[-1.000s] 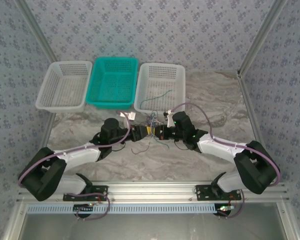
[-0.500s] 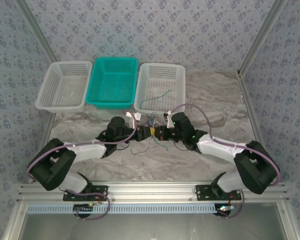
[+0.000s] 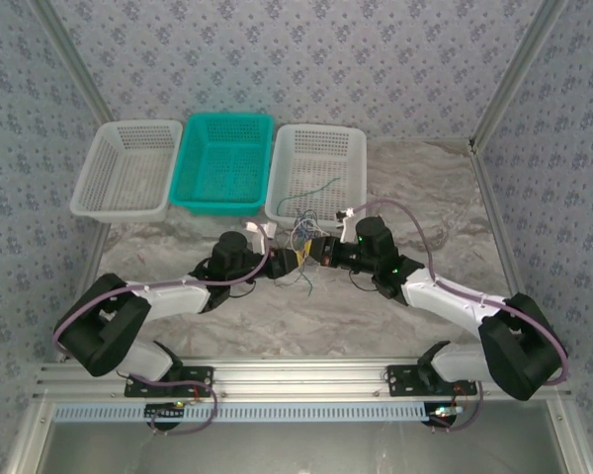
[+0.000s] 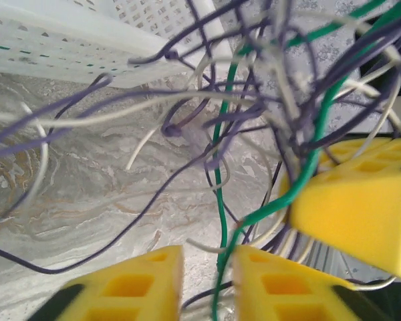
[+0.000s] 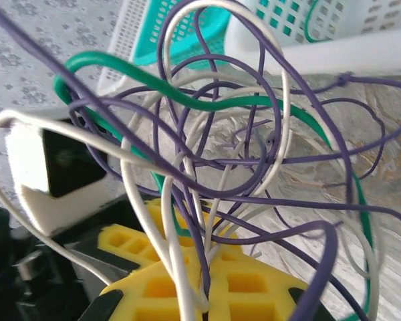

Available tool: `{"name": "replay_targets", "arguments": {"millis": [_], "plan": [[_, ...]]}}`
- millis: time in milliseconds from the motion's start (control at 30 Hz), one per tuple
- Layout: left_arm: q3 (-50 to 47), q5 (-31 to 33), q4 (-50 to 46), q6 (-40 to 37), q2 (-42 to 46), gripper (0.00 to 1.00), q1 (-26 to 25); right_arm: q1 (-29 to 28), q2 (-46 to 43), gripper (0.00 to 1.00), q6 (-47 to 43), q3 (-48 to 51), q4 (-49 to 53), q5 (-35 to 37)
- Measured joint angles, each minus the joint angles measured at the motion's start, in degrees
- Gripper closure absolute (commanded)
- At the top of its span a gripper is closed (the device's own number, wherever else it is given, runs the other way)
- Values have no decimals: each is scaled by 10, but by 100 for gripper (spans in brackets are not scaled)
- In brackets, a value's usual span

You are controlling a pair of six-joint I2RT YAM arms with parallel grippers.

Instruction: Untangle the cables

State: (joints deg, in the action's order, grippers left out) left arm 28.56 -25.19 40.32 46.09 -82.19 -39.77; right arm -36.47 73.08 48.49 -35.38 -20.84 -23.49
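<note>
Holding the cables [image 3: 302,240] bunched just in front of the right white basket [image 3: 321,129], with the right claw [image 5: 204,274] clenched on them and the left claw [image 4: 208,271] parted around a green strand [image 4: 220,200]. Looks early: one single wire [image 3: 314,188] inside that basket, purple, white and green loops left knotted.

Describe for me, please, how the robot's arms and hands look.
The left arm and right arm have white links between bulky black joints, with a purple-grey cable looping along each. The left hand and right hand are black with yellow, grid-patterned fingers.
</note>
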Motion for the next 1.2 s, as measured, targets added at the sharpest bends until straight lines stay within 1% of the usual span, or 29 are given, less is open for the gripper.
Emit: {"name": "replay_targets", "arguments": {"millis": [100, 133, 200, 267, 333, 400, 533, 700, 767, 967, 1067, 1133, 1200], "plan": [[0, -8, 5, 2, 0, 54, 0, 0, 0, 100, 2, 0, -5, -5], [0, -9, 7, 3, 0, 57, 0, 0, 0, 100, 2, 0, -6, -6], [0, -9, 7, 3, 0, 66, 0, 0, 0, 100, 2, 0, -6, -7], [0, -7, 8, 2, 0, 78, 0, 0, 0, 100, 2, 0, -6, -9], [0, -5, 8, 0, 3, 85, 0, 0, -1, 100, 2, 0, -5, -9], [0, 3, 3, -5, 12, 90, 0, 0, -4, 100, 0, 0, 1, -7], [-8, 20, -21, -14, 58, 92, 9, 14, -24, 100, -11, 7, 36, 15], [-20, 39, -108, -37, 154, 97, 49, 65, -64, 100, -16, 48, 85, 48], [-24, 49, -157, -48, 204, 100, 73, 88, -86, 100, -12, 79, 98, 56], [-51, 79, -285, -61, 351, 100, 176, 150, -172, 100, 15, 179, 152, 115], [-66, 80, -316, -62, 402, 100, 212, 165, -223, 100, 19, 219, 188, 149], [-73, 72, -318, -64, 407, 100, 219, 165, -247, 100, 16, 226, 215, 169], [-74, 52, -315, -65, 396, 100, 219, 156, -261, 82, 1, 226, 230, 182]]}}
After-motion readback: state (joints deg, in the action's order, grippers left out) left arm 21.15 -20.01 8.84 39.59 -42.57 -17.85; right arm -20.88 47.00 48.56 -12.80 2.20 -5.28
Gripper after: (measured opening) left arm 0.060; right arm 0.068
